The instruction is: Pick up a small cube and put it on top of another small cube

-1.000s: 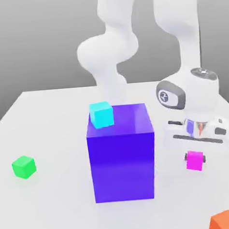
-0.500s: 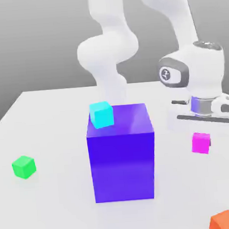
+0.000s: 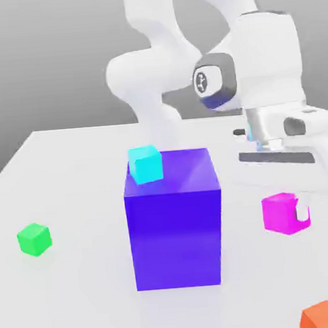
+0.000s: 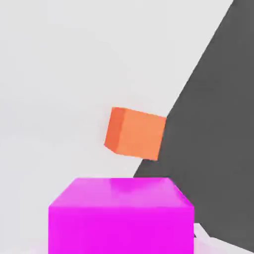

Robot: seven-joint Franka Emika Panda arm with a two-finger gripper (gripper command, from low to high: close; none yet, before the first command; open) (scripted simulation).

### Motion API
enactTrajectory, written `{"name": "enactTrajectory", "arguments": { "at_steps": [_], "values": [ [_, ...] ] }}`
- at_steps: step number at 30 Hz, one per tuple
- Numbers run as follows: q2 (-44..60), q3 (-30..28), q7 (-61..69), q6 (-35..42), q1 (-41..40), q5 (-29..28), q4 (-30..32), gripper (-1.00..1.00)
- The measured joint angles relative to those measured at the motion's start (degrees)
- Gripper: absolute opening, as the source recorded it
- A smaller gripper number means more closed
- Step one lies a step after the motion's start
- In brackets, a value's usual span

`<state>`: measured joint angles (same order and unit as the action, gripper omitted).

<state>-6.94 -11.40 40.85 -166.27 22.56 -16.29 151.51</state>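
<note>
Aloft, the hand [image 3: 287,214] grips a glossy magenta cube [image 3: 279,213], apparently untilted, fingers clamped tight.

Magenta cube [image 3: 279,213], green cube [image 3: 34,239], cyan cube [image 3: 145,163], orange cube [image 4: 135,133].

arm [image 3: 255,55]: round logo badge on the dark wrist joint cap, glyph not readable
cubes: no text, labels or numbers on any face
table [image 3: 73,292]: blank, no markings
hand view: no readable text
</note>
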Motion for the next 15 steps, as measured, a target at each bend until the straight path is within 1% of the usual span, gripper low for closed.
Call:
{"name": "enactTrajectory", "arguments": {
  "at_steps": [9, 15],
  "values": [
    [-3.7, -12.6, -1.9, 4.3, -16.2, -4.4, -0.9, -1.00],
    [-6.4, -21.8, -2.9, 7.6, -28.6, -7.2, -1.7, -1.00]
  ]
}}
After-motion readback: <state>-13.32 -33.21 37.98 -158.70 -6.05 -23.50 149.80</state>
